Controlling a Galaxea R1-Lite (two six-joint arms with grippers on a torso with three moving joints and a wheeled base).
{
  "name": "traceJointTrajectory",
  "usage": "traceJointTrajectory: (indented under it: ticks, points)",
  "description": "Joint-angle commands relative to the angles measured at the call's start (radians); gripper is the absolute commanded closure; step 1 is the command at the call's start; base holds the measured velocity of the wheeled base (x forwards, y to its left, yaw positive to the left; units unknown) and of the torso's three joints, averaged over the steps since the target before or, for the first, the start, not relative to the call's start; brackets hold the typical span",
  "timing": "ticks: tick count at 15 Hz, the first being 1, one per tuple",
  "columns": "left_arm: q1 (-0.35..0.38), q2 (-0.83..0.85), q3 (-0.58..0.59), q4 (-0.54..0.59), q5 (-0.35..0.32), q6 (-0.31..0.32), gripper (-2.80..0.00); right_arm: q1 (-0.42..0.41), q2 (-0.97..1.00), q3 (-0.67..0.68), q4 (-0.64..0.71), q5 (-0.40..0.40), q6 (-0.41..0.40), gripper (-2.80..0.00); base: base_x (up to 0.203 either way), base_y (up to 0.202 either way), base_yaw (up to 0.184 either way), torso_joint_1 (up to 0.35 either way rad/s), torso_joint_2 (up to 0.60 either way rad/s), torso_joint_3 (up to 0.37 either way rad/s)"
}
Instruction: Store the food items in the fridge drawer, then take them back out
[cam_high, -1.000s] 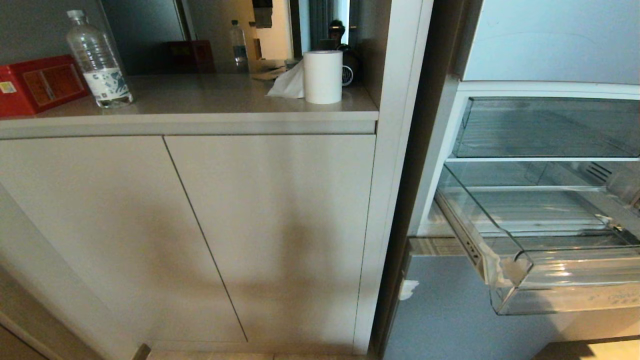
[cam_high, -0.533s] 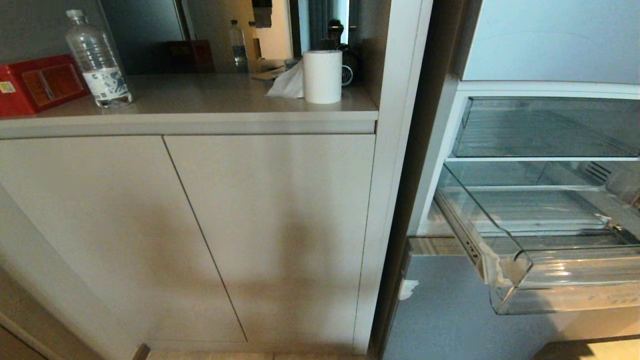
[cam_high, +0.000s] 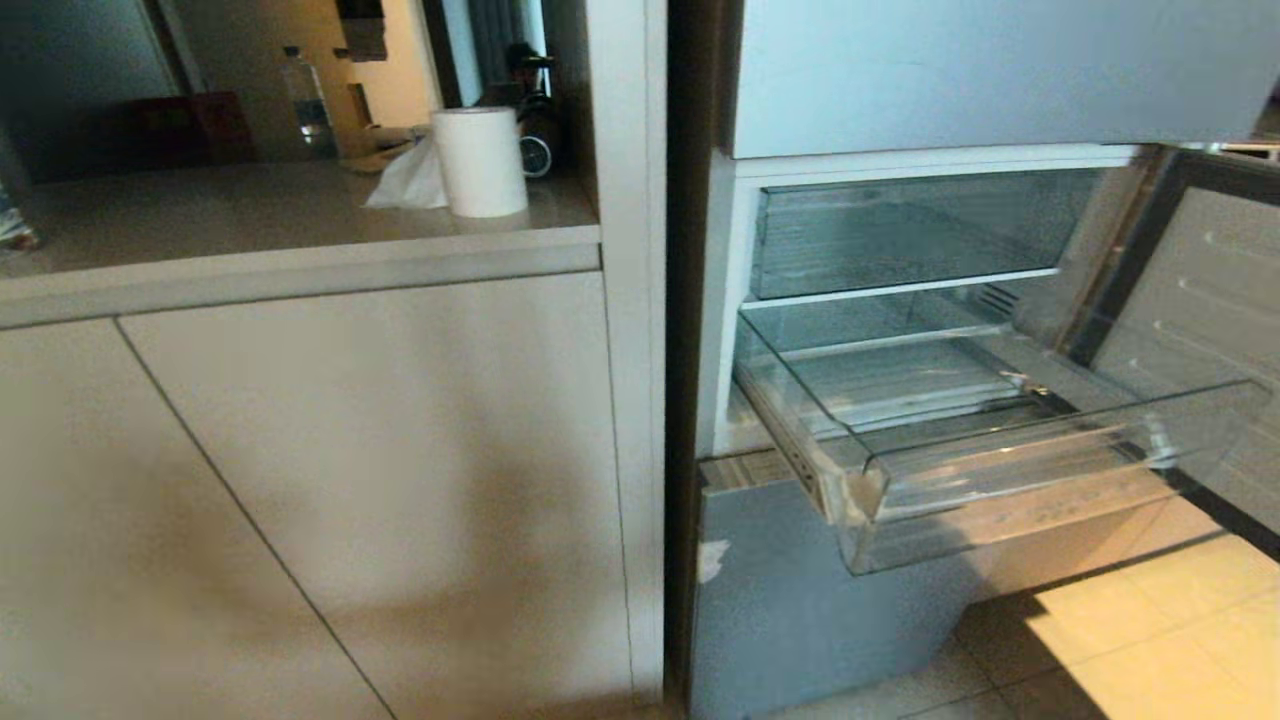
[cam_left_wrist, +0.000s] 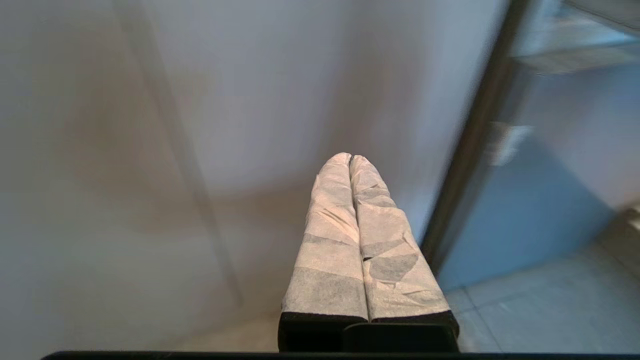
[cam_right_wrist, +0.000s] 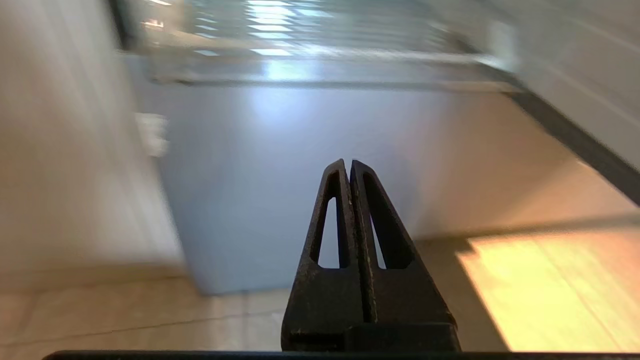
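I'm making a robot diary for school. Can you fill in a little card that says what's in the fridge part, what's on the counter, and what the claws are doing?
fridge drawer: pulled out, clear plastic, no food seen inside
shelf above the drawer: clear, looks bare
fridge door: open, on the right
counter: paper roll standing, tissue beside it
left claw: shut, holding nothing, near the cabinet door
right claw: shut, holding nothing, in front of the fridge's lower panel
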Motion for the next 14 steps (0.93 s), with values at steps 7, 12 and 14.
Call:
traceJointTrajectory:
  ticks: [7,12,14]
  points:
    - [0.000,0.001,0.000,0.000,0.000,0.000,0.00,0.000,0.002,0.000,0.000,0.001,0.000,0.00,0.002,0.008,-0.174,0.002,0.00,0.004]
    - [0.000,0.001,0.000,0.000,0.000,0.000,0.00,0.000,0.002,0.000,0.002,-0.001,0.012,0.00,0.003,0.009,-0.172,0.001,0.00,0.001]
    - [0.000,0.001,0.000,0.000,0.000,0.000,0.00,0.000,0.002,0.000,0.002,-0.001,0.029,0.00,0.001,0.003,-0.110,0.005,0.00,0.001]
